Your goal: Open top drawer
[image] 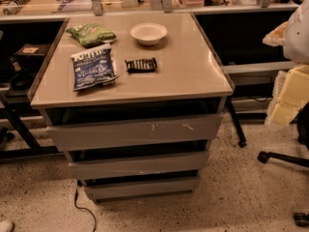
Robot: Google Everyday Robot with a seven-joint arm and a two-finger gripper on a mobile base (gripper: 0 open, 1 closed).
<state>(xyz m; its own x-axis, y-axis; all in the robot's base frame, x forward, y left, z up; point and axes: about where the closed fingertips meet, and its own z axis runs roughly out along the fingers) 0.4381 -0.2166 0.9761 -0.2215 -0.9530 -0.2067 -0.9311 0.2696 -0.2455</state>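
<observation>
The top drawer (120, 133) is the wide grey handleless front just under the cabinet top (183, 66), with small white scratches right of centre. A dark gap runs between it and the tabletop. Two narrower grey drawer fronts, the middle one (137, 165) and the bottom one (142, 186), sit below it. My gripper is partly in view. Only its white rounded body and yellowish fingers show at the right edge, well apart from the drawer.
On the cabinet top lie a blue chip bag (93, 67), a green bag (91, 34), a white bowl (148, 33) and a small dark packet (141, 65). Chair casters (282, 157) stand right. A black cable (82, 208) lies on the floor.
</observation>
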